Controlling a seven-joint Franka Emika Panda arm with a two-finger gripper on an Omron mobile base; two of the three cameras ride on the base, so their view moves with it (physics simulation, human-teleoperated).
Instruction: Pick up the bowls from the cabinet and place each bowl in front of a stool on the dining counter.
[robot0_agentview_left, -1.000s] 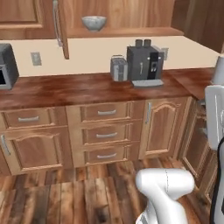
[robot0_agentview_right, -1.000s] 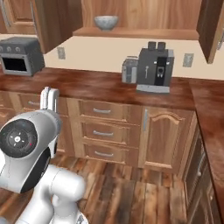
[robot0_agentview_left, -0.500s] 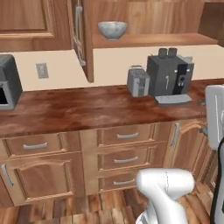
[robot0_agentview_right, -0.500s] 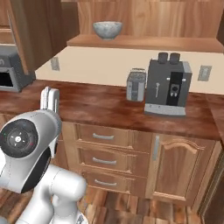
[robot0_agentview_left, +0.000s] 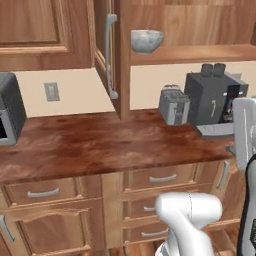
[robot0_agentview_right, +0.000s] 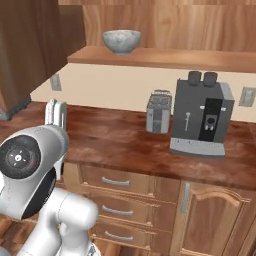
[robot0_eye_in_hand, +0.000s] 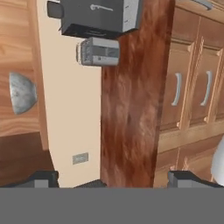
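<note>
A: Status on the bowl job?

B: Early. Nothing delivered, judging from here. Facing the cabinet (robot0_agentview_left: 107, 55), door swung open. Below it, a counter (robot0_agentview_left: 100, 145) with a coffee machine (robot0_agentview_right: 201, 117) and toaster (robot0_agentview_right: 159, 111).

A: Bowls?

B: Grey marbled bowl (robot0_agentview_right: 121, 41) sitting upright on the cabinet shelf, above and left of the toaster. Untouched. Can't spot the red one from these angles.

A: Gripper?

B: Gripper (robot0_eye_in_hand: 111, 180) spread wide, holding nothing. Rolled sideways, well short of the shelf.

A: Left to do?

B: Basically everything: reach up, grab the bowl, drive to the dining counter, set it by a stool. Then repeat for the second.
</note>
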